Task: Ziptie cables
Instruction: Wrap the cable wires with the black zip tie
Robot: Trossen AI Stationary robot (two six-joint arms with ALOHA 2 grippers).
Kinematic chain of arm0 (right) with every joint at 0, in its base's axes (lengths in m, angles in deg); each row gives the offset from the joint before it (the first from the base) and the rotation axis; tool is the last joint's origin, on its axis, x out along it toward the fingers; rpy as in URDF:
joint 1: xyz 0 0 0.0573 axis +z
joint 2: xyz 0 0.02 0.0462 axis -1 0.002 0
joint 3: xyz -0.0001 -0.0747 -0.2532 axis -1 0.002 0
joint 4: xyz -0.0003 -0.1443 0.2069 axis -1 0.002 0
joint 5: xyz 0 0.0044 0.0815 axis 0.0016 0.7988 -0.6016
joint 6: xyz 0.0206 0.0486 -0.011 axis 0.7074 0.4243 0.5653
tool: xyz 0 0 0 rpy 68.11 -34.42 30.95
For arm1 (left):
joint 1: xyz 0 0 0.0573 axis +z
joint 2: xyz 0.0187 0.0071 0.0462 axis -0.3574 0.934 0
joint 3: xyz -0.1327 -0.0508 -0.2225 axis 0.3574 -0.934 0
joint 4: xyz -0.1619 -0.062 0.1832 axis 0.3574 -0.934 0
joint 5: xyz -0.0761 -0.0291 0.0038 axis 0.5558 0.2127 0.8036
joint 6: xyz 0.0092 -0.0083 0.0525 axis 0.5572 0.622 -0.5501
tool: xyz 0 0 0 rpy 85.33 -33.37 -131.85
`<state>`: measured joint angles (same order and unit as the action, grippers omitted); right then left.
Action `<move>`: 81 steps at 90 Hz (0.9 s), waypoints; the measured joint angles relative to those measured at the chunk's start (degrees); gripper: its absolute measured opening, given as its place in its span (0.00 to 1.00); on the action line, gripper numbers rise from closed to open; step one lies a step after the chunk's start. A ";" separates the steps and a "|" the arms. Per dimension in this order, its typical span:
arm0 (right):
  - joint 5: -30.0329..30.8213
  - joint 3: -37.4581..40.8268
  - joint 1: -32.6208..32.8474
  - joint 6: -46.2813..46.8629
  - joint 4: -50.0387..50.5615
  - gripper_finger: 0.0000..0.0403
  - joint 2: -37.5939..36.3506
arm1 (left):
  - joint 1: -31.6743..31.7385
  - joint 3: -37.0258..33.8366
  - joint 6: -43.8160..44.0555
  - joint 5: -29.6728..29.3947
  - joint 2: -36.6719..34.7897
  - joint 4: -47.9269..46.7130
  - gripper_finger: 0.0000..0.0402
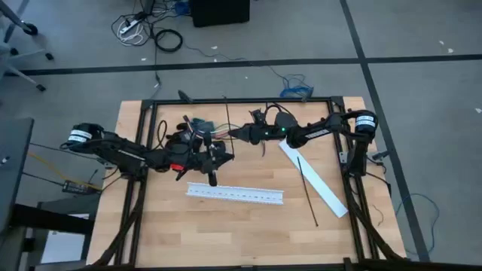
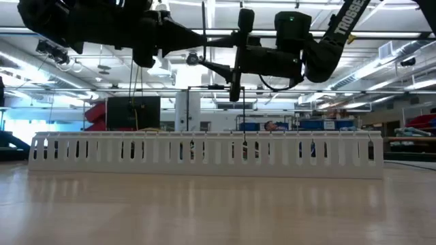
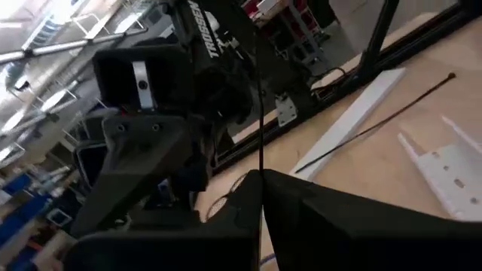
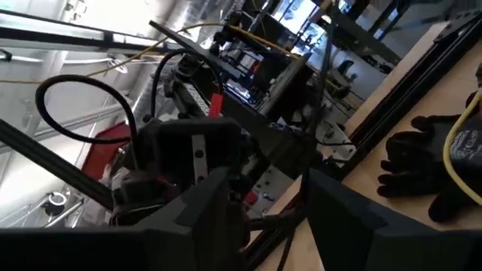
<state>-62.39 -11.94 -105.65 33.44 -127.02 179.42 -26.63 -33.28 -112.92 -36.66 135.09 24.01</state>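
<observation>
In the high view the cables (image 1: 205, 128), a small bunch of thin coloured wires, sit at the table's far middle by my left arm's wrist; what they rest on is hidden. My left gripper (image 1: 224, 149) is shut on one thin black ziptie (image 3: 260, 98). A second ziptie (image 1: 307, 190) lies flat on the table at the right. My right gripper (image 1: 239, 134) hovers facing the left one, fingers apart (image 4: 275, 218), with thin dark strands below the gap. I cannot tell whether it touches them. My left gripper pinches the ziptie between its two fingers at one end (image 3: 260, 175). The rest of the strap (image 1: 227, 113) sticks up above the fingertips, clear of the table, in front of my right arm's wrist.
A white slotted channel (image 1: 235, 193) lies across the table's near middle. A flat white strip (image 1: 312, 179) lies slanting at the right, under the loose ziptie. A black glove (image 4: 425, 169) rests by the far black frame rail (image 1: 241, 100). Bare wood lies near the front edge.
</observation>
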 joint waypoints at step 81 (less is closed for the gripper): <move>-1.19 0.00 -1.31 -7.02 -0.01 0.40 0.00 | -0.09 0.00 16.78 -0.08 0.00 -0.20 0.00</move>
<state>-63.58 -11.94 -106.96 26.42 -127.02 179.42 -26.72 -33.28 -96.15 -36.75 135.09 23.81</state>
